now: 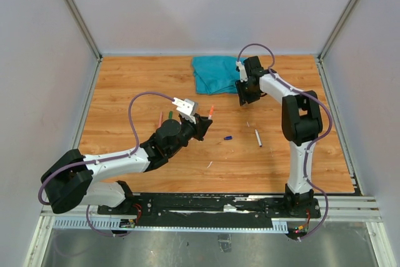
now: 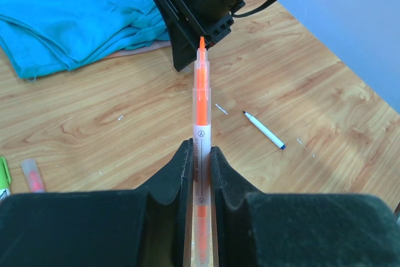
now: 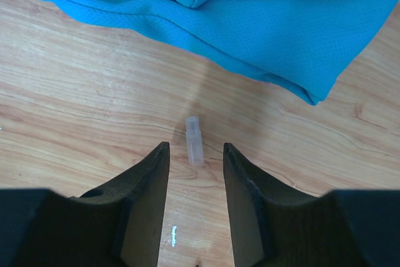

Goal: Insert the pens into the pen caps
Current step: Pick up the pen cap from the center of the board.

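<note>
My left gripper (image 2: pixel 200 148) is shut on an orange pen (image 2: pixel 201 101) with a clear barrel, its bare orange tip pointing away toward the right arm. From above, that gripper (image 1: pixel 201 122) hangs over the middle of the table. My right gripper (image 3: pixel 195 151) stands open just over the wood near the cloth, seen from above (image 1: pixel 243 98). A small clear pen cap (image 3: pixel 195 141) lies on the table just ahead of its fingertips, touching neither finger. A white pen (image 1: pixel 258 137) with a blue tip and a small blue pen cap (image 1: pixel 229 137) lie on the wood.
A crumpled teal cloth (image 1: pixel 215 72) lies at the back, right beside the right gripper. A red pen (image 1: pixel 161 118) and a green pen (image 1: pixel 170 115) lie left of the left gripper. Walls close in the table on three sides.
</note>
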